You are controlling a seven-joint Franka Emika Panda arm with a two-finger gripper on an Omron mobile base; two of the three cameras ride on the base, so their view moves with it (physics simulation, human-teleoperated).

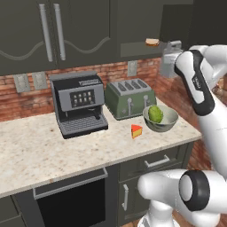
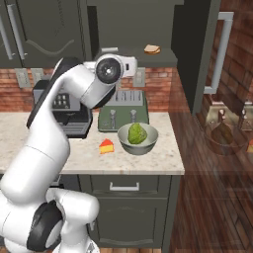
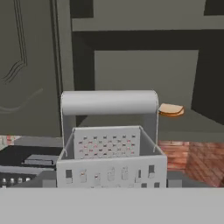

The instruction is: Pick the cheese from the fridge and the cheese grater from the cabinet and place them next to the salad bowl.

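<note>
Cheese [image 1: 136, 131] lies on the counter [image 1: 53, 150] just beside the salad bowl [image 1: 160, 119], in front of the toaster [image 1: 129, 97]. The left base view shows the cheese grater [image 1: 170, 60] aloft by the open cabinet [image 1: 137, 26]. The hand view shows its handle [image 3: 109, 102] close ahead, held in wide-set jaws; a bread slice [image 3: 170, 110] rests on the shelf behind

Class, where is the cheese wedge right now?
The cheese lies on the counter, just left of the salad bowl and in front of the green toaster in both base views.

Cheese [image 1: 136, 131] lies beside the salad bowl [image 1: 167, 125]; grey cheese grater [image 3: 109, 144] upright.
</note>
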